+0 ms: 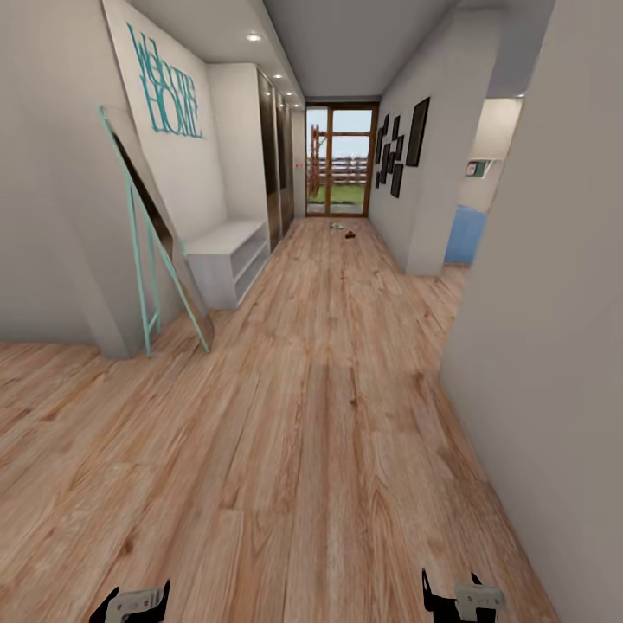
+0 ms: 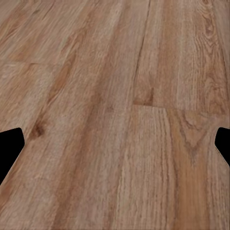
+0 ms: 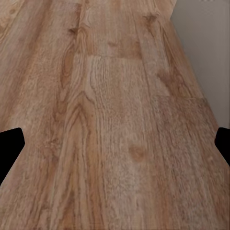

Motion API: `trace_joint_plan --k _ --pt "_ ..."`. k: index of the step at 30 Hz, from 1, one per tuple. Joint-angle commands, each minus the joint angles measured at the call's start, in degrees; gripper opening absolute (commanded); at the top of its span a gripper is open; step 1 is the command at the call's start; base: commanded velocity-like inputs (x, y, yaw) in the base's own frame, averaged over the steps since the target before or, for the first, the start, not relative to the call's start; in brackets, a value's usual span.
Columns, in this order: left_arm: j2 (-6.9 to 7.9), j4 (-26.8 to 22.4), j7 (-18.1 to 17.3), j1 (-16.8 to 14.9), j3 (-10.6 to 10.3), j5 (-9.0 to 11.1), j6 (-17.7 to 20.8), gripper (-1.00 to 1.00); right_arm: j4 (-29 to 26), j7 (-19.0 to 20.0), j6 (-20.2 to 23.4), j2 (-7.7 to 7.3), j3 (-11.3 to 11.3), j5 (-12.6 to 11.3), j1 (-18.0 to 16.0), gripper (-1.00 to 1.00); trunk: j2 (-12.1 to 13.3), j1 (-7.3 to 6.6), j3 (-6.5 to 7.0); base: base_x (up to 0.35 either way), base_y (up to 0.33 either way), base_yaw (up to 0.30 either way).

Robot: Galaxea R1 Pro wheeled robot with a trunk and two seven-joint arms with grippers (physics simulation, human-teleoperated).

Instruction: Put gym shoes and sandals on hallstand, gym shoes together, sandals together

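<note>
1. Wood-grain laminate planks, light brown with dark knots, make up the corridor floor (image 1: 320,415). The surface looks smooth and hard, and a shoe set down carelessly would likely slide on it.
2. Hallstand (image 1: 227,258): a light grey, matte, box-shaped unit with a wide low bench and open shelves below, set against the left wall. All positions below are given relative to it.
3. Shoes: small objects lie on the floor well beyond the hallstand, near the glazed door (image 1: 339,160). One pale-greenish speck, probably the gym shoes (image 1: 335,226), sits just beside a dark reddish one, probably the sandals (image 1: 350,234). They are too small to count or to tell their orientation.
4. Left gripper (image 1: 137,600) and right gripper (image 1: 450,597): both hang low, well short of the hallstand. In the wrist views the dark fingers (image 2: 10,146) (image 3: 10,146) stand far apart with bare floor between them; both are released and carry nothing.
5. Risk: a teal-framed mirror (image 1: 156,251) stands on its own legs just before the hallstand. A base drifting left could clip its foot and topple it.
6. Risk: the grey wall (image 1: 545,346) opposite the hallstand runs close beside the right arm, and a wide swing there could strike it.
7. Risk: the shoes lie close together, so a grasp aimed at one may nudge its neighbour.
</note>
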Motion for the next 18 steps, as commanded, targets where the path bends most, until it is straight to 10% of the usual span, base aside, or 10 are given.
trace_joint_plan --k 1,18 --pt "-0.04 0.0 -0.3 0.0 0.5 -0.6 -0.2 1.00 0.0 -0.4 -0.1 0.00 0.2 0.2 0.0 1.00 0.0 0.03 -0.14 0.337 0.000 -0.013" --pt "-0.04 0.0 -0.3 -0.1 0.5 -0.6 -0.2 1.00 0.0 -0.3 -0.1 -0.14 0.2 0.3 0.0 1.00 0.0 0.03 -0.68 0.337 0.000 -0.003"
